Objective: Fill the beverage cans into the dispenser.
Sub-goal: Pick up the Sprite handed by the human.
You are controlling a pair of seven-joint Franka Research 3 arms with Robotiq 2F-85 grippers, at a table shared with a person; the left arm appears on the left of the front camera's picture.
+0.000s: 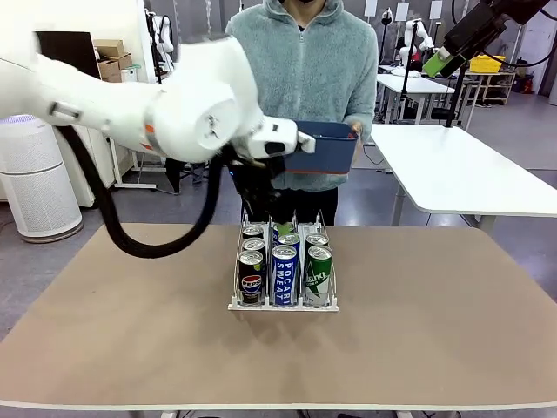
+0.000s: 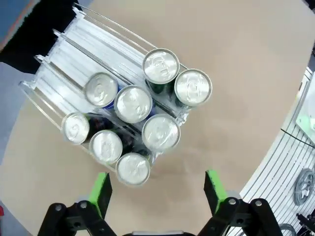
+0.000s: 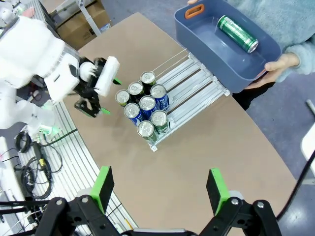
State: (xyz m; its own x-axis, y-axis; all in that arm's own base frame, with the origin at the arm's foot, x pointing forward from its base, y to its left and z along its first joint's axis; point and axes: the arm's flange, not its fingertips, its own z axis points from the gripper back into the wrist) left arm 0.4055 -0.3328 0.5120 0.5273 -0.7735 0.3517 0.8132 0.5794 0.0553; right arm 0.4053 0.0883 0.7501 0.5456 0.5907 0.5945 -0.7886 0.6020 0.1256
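The clear dispenser (image 1: 237,304) stands mid-table and holds several beverage cans in its three lanes: a black Pepsi can (image 1: 251,283) leads the left lane, a blue Pocari Sweat can (image 1: 285,277) the middle and a green can (image 1: 318,277) the right. My left gripper (image 2: 157,191) hovers open and empty above the front cans (image 2: 133,103), beside the rack (image 3: 194,93) in the right wrist view, left gripper (image 3: 112,97). High over the table my right gripper (image 3: 160,189) is open and empty. One green can (image 3: 237,33) lies in the person's dark-blue bin (image 3: 206,54).
The person stands at the far edge holding the dark-blue bin (image 1: 335,152) with both hands above the rack's back end. My left arm (image 1: 174,109) crosses in front of them. Bare table lies on both sides of the rack. A white table (image 1: 470,170) stands behind at right.
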